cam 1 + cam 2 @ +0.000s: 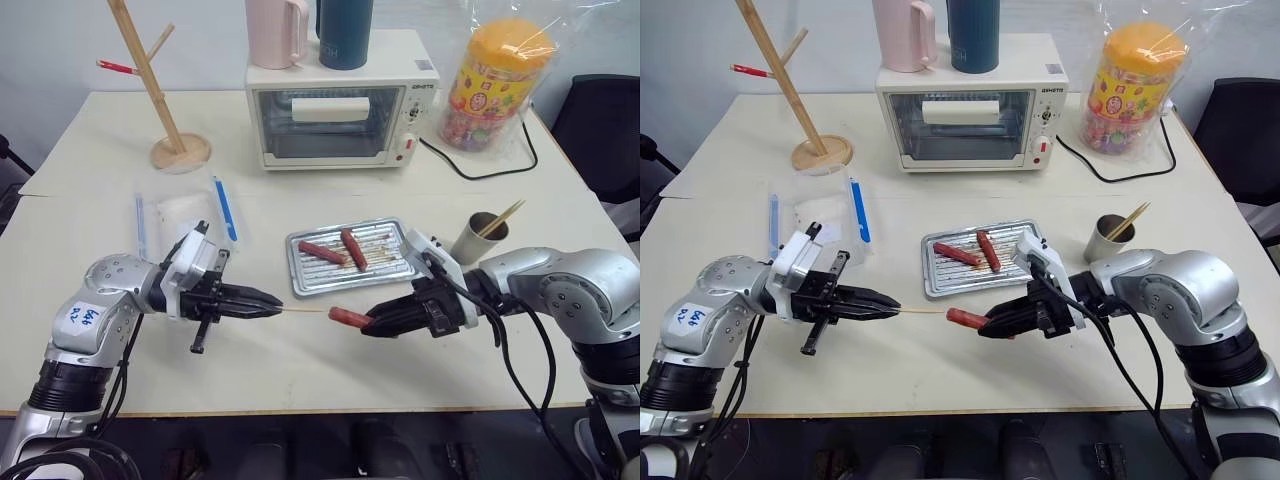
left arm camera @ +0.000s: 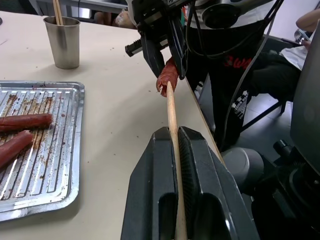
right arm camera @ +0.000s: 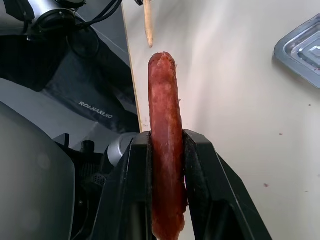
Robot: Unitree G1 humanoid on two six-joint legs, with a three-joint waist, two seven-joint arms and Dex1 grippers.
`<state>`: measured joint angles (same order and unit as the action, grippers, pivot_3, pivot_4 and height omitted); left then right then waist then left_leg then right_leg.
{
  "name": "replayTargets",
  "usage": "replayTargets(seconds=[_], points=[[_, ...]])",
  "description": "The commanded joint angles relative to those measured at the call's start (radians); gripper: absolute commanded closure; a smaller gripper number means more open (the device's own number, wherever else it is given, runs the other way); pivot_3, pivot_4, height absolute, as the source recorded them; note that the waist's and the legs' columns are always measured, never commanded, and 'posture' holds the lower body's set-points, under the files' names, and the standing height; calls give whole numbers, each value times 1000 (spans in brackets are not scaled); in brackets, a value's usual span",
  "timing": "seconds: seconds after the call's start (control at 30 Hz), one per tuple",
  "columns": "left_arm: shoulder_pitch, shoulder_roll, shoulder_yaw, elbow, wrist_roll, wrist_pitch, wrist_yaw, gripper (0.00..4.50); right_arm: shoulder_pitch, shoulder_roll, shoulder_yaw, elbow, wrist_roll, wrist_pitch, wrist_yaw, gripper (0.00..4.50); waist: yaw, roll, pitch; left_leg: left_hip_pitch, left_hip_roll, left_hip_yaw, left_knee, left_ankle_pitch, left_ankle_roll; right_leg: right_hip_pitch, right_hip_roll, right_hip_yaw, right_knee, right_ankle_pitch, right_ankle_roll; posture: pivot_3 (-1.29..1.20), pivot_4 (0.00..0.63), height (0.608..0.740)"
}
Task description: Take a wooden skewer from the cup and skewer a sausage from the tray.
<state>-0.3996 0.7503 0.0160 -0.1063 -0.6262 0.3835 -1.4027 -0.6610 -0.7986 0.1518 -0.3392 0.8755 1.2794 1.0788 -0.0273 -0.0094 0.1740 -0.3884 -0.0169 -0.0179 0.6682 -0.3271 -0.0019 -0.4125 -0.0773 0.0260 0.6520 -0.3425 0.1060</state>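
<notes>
the step in hand looks like the piercing itself: the skewer (image 1: 305, 309) tip stands just off the end of the sausage (image 1: 349, 317), lined up nearly end to end above the table's (image 1: 300, 370) near part. to do it well, the tip should meet the middle of the cut end and the stick should run along the sausage's long axis; any slant would likely bring the point out through the side. one arm is best kept fixed while the other pushes slowly, since the stick is thin and may bow or slide in its grip. the sausage is soft, so a harder squeeze could split it.

the left gripper (image 1: 268, 301) reaches in from the left, pointing right and nearly level, its fingers clamped together on the skewer's butt. the right gripper (image 1: 372, 324) comes in from the right, pointing left and tipped somewhat down, its fingers pinching the sausage at its rear half, the front end sticking out toward the stick.

behind them the tray (image 1: 300, 281) holds two more sausages (image 1: 322, 252). farther right stands the cup (image 1: 479, 238) with spare sticks in it.
</notes>
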Motion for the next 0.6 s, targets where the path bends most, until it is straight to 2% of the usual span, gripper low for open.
replayTargets(seconds=[0.03, 0.3, 0.6], points=[[-8, 1, -9, -32, -1, -7, -18, 4500, -20, -2, 4, -8, 0, -22, 8, 3613, 0, 0, 0, 0, 0, 0, 0, 0, 0, 0, 0, 0, 0, 0, 0, 0, 150, 740], [-11, 2, -3, -16, 0, -12, -13, 4500, -21, -4, 19, -13, -4, -31, 16, 3613, 0, 0, 0, 0, 0, 0, 0, 0, 0, 0, 0, 0, 0, 0, 0, 0, 150, 740], [-27, 50, 3, 49, 28, -28, -51, 4500, -12, -22, 23, -11, -14, -47, 27, 3613, 0, 0, 0, 0, 0, 0, 0, 0, 0, 0, 0, 0, 0, 0, 0, 0, 150, 740]])
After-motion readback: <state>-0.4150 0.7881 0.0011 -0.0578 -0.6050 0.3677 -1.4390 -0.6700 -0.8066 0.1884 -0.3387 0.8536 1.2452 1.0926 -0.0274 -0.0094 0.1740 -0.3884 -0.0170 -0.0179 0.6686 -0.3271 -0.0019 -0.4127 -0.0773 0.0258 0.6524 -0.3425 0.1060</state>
